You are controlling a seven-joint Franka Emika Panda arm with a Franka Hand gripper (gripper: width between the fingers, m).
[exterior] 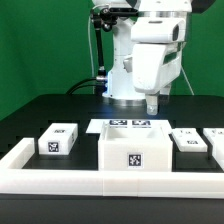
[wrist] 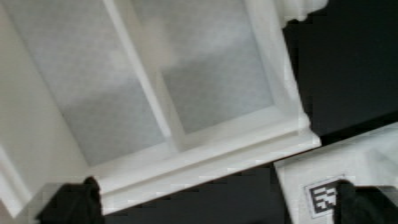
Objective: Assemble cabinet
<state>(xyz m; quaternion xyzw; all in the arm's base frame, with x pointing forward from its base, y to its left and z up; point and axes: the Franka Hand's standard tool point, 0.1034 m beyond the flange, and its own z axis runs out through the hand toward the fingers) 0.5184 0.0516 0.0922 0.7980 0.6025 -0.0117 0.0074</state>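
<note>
The largest cabinet block (exterior: 135,152) stands at the table's front centre, with one tag on its front face. In the wrist view it (wrist: 178,90) shows from above as an open white box with an inner divider. A smaller tagged block (exterior: 57,140) lies toward the exterior view's left. Two more tagged blocks (exterior: 187,142) (exterior: 215,140) lie toward its right. My gripper (exterior: 151,103) hangs above and behind the large block, over the marker board. In the wrist view the gripper (wrist: 217,212) is open and empty, with its dark fingertips (wrist: 68,205) far apart.
The marker board (exterior: 130,125) lies flat behind the large block, and a corner of it with one tag shows in the wrist view (wrist: 334,188). A long low white border rail (exterior: 110,182) runs along the front and up the exterior view's left. The table is black.
</note>
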